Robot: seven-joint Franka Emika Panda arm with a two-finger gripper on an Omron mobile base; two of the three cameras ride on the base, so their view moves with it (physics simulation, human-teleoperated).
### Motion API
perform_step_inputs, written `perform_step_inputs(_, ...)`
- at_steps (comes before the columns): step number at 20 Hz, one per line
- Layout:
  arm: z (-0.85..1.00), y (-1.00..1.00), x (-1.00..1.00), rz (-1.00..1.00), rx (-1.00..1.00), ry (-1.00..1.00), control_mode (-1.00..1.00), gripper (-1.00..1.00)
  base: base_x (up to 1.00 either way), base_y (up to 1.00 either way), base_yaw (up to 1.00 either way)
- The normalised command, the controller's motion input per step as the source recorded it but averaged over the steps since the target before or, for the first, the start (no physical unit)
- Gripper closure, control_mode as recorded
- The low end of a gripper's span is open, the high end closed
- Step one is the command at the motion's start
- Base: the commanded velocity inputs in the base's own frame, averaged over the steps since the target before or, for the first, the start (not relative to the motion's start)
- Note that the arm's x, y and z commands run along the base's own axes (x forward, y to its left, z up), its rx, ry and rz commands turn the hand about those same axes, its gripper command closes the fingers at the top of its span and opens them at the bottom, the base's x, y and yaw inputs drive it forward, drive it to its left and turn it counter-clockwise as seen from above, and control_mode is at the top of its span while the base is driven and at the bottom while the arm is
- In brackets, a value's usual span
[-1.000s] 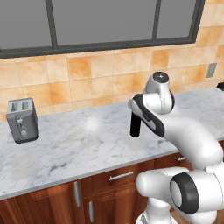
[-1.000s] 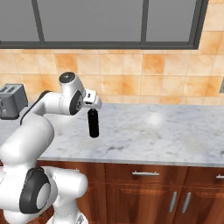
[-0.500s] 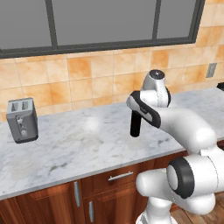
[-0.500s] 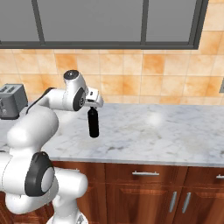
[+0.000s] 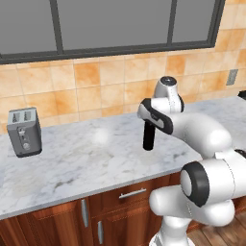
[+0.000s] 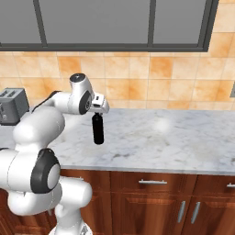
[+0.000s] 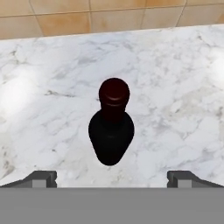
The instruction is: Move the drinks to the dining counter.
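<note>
The fingers point(image 7: 112, 177) are spread wide, their two dark tips apart at either side in the hand view, holding nothing. Between them and farther down stands the wine bottle point(image 7: 111, 131), upright on the marble tabletop point(image 7: 175, 87), seen from above with its dark red cap toward the camera. In the base views the bottle point(image 5: 149, 136) stands directly under the hand, well out from the tiled wall point(image 5: 96, 91). A grey toaster point(image 5: 24, 131) sits well apart at the tabletop's left.
</note>
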Motion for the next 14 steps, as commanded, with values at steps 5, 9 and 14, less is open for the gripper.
perform_step_inputs(5, -0.07, 0.03, 0.08, 0.0, 0.0, 0.0, -1.0, -1.0, 0.0, 0.0, 0.0)
perform_step_inputs(9, -0.08, 0.03, 0.1, 0.0, 0.0, 0.0, -1.0, -1.0, 0.0, 0.0, 0.0)
perform_step_inputs(14, -0.09, 0.0, 0.09, 0.0, 0.0, 0.0, -1.0, -1.0, 0.0, 0.0, 0.0)
